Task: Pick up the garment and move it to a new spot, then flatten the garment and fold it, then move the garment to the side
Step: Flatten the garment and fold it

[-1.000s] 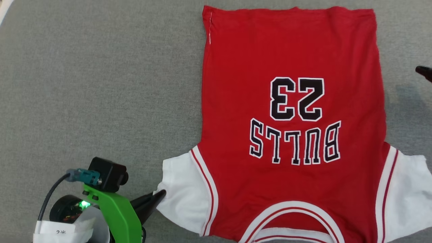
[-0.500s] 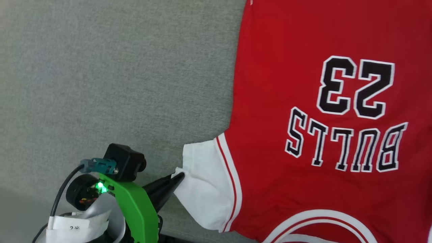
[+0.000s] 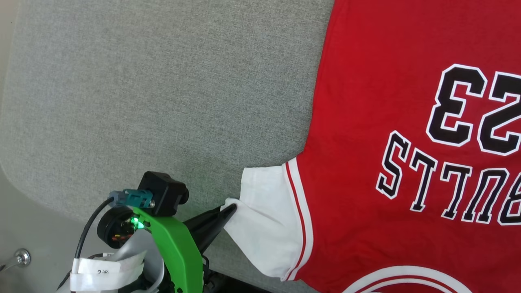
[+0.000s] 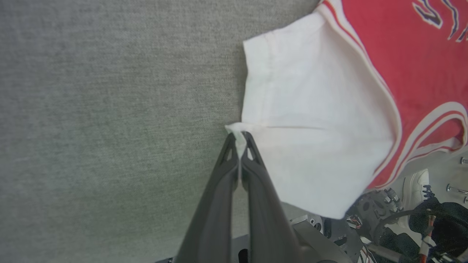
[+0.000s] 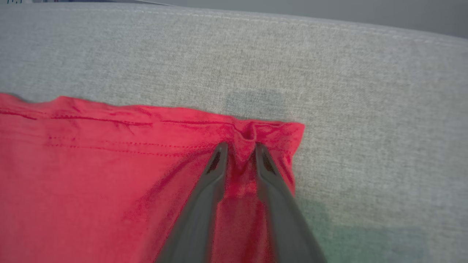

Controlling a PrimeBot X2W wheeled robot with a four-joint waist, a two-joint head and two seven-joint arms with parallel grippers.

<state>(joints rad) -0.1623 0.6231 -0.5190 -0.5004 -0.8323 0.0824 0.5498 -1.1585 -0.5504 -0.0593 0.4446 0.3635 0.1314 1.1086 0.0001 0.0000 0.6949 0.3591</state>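
Observation:
The garment (image 3: pixel 407 122) lies flat and face up on the grey padded surface, a red jersey with black lettering upside down to me and white sleeves. My left gripper (image 3: pixel 233 208) is shut on the outer edge of the white sleeve (image 4: pixel 310 128), its tips (image 4: pixel 239 137) pinching a small fold of cloth. In the right wrist view my right gripper (image 5: pixel 241 146) sits at the red hem corner (image 5: pixel 278 135), with a pucker of red fabric squeezed between its two fingers.
The grey fabric surface (image 3: pixel 163 101) stretches wide to the left of the garment. Its rounded near-left edge (image 3: pixel 24 191) drops to a pale frame with a bolt (image 3: pixel 20 257). The far edge (image 5: pixel 256 18) runs just beyond the hem.
The head camera has turned left, so the garment now sits further right in the picture. My left gripper still holds the sleeve edge. My right gripper has closed from wide open.

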